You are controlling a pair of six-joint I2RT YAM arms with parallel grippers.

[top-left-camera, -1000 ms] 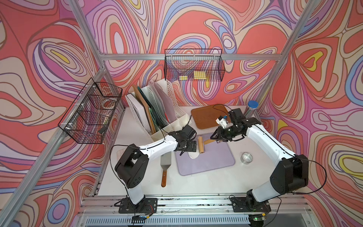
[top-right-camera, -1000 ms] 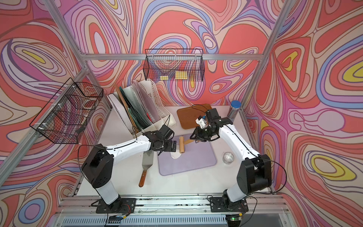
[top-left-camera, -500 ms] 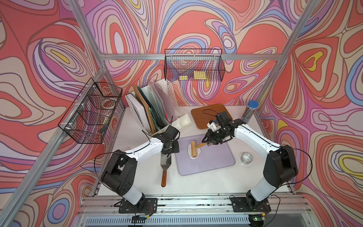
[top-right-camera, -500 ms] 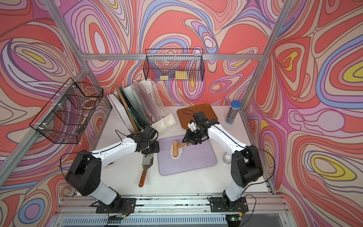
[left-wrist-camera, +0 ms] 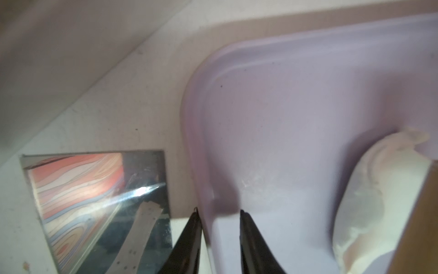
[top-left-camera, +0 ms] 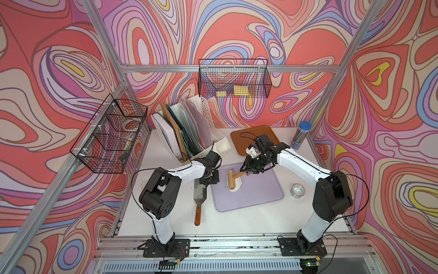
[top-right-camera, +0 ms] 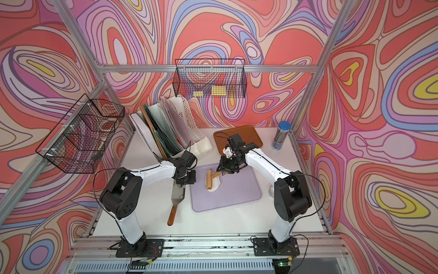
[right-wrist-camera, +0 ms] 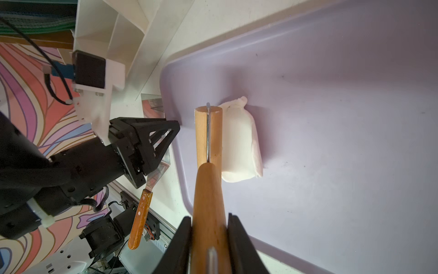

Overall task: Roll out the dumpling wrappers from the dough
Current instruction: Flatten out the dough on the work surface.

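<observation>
- Right wrist view: the right jaws are clamped on the wooden handle of the roller, whose barrel lies against one long edge of the dough.
- We see the dough as a white, oblong, partly flattened piece on the lilac mat, near the mat's far corner on the left arm's side.
- From the left wrist view, the left jaws stand narrow, straddling the mat's raised rim; we cannot tell whether they pinch it.
- A metal scraper with a wooden handle lies on the worktop just beside the mat, its blade next to the left jaws.
- A metal ring sits off the mat's opposite side, and a brown tray lies behind the mat.
</observation>
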